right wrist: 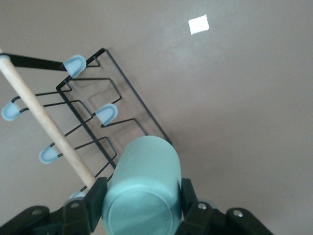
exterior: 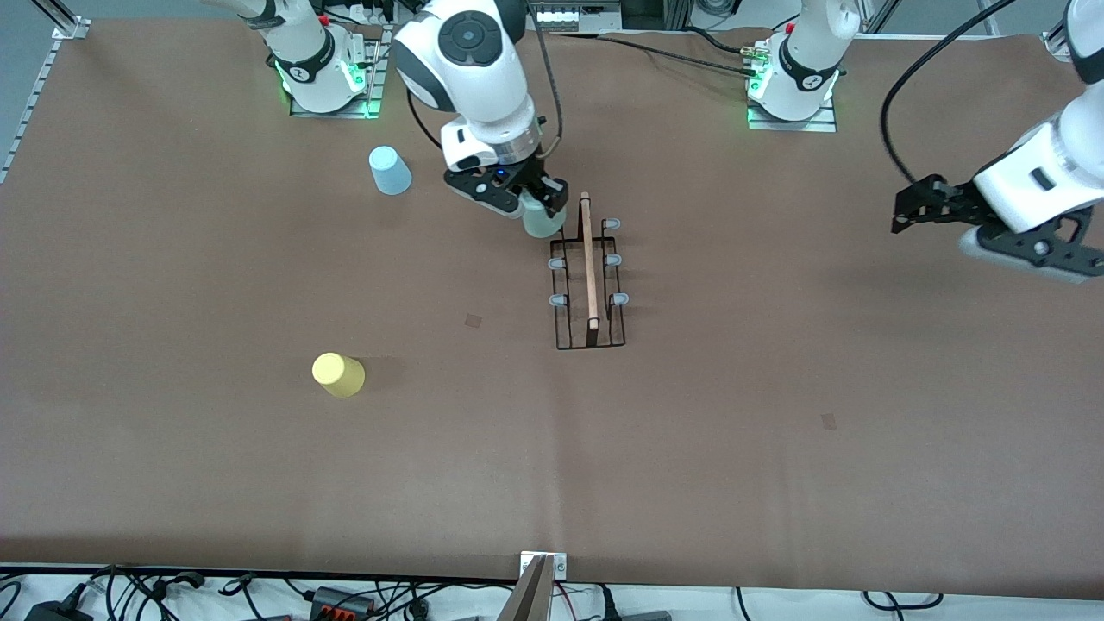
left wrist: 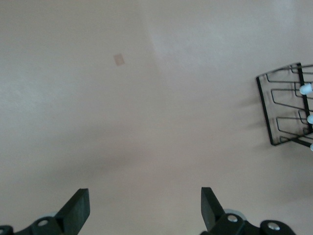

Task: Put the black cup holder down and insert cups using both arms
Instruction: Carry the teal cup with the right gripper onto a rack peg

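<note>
The black cup holder (exterior: 589, 285) stands mid-table, its wooden bar (exterior: 589, 259) on top and blue-tipped pegs along both sides. My right gripper (exterior: 541, 207) is shut on the pale green cup (exterior: 542, 222), held upside down over the rack's end nearest the robot bases, on the side toward the right arm's end of the table. The right wrist view shows the green cup (right wrist: 144, 188) between the fingers above the rack (right wrist: 105, 125). The light blue cup (exterior: 390, 170) and the yellow cup (exterior: 338, 374) stand upside down on the table. My left gripper (exterior: 906, 210) is open and empty, up over the left arm's end of the table.
The table is covered in brown paper (exterior: 776, 431). Cables and a power strip (exterior: 336, 599) lie along the edge nearest the front camera. The rack's corner (left wrist: 286, 107) shows in the left wrist view.
</note>
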`<state>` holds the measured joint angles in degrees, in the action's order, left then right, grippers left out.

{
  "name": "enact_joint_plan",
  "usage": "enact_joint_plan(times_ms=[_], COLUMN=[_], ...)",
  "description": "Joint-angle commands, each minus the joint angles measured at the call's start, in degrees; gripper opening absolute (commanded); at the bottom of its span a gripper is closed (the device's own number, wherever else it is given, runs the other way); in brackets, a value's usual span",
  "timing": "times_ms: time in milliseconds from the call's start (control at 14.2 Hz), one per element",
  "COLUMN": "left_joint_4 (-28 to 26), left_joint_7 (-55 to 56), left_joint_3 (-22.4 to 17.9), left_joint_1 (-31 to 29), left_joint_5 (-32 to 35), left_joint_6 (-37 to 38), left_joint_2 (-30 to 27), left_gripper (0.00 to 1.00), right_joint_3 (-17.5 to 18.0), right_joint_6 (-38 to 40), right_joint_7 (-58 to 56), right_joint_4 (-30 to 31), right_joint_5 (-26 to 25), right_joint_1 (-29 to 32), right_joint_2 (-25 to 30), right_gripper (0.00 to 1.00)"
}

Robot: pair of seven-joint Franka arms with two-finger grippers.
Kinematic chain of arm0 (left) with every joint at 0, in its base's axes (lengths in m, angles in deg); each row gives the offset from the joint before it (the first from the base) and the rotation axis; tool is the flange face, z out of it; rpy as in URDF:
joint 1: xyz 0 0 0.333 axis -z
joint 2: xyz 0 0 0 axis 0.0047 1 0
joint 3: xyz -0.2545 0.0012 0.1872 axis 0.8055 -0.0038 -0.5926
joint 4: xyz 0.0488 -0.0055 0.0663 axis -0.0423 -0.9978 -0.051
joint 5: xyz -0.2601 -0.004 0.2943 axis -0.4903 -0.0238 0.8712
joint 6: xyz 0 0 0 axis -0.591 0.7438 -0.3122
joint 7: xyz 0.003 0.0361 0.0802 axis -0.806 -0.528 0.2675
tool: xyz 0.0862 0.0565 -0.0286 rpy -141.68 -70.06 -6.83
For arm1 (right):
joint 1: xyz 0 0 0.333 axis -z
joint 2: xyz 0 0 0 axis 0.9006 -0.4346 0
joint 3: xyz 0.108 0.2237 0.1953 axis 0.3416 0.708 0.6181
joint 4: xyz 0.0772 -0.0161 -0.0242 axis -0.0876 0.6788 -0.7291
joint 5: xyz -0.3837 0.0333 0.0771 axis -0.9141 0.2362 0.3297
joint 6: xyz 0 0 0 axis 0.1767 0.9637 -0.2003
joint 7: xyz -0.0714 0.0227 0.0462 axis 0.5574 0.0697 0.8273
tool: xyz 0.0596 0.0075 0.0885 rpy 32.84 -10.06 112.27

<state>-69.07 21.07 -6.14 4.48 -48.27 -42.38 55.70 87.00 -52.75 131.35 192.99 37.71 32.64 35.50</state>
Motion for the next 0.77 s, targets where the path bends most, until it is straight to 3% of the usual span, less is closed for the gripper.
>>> enact_joint_plan(times_ms=[0, 140, 211, 281, 351, 421, 702], left_joint_4=[-8.19, -7.66, -7.57, -7.66, -7.57, -7.31, -5.64], left_joint_7=[-0.65, -1.18, -1.35, -1.7, -1.7, -1.35, -1.7], left_joint_3=[-1.27, -0.49, -0.04, 1.61, 3.37, 5.83, 7.08], left_joint_1=[0.53, -1.14, -1.84, -3.15, -4.47, -5.36, -5.72], left_joint_5=[-0.98, -0.72, -0.72, -0.72, -0.72, -0.72, 5.17], left_joint_6=[-5.2, -5.03, -4.68, -4.24, -3.8, -1.27, 2.27], left_joint_2=[-4.58, -5.11, -6.24, -7.47, -7.92, -8.53, -7.4], left_gripper=[1.0, 1.0, 1.0, 1.0, 1.0, 1.0, 1.0], right_joint_3=[-0.41, -0.41, -0.32, -0.41, -0.41, -0.41, -0.93], right_joint_6=[-0.23, -0.32, -0.32, -0.32, -0.41, -0.5, 1.68], right_joint_7=[2.0, 2.62, 2.7, 2.7, 2.62, 2.53, 0.86], right_joint_4=[-1.32, -1.41, -1.41, -1.41, -1.5, -1.76, -3.78], right_joint_5=[-2.2, -3.0, -3.79, -3.97, -3.97, -3.97, -3.97], right_joint_1=[-1.79, -2.06, -2.32, -2.41, -2.24, -2.32, -0.75], right_joint_2=[-1.34, -2.39, -3.18, -3.62, -3.97, -4.33, -3.11], right_gripper=[0.11, 0.13, 0.21, 0.45, 0.89, 1.0, 1.0])
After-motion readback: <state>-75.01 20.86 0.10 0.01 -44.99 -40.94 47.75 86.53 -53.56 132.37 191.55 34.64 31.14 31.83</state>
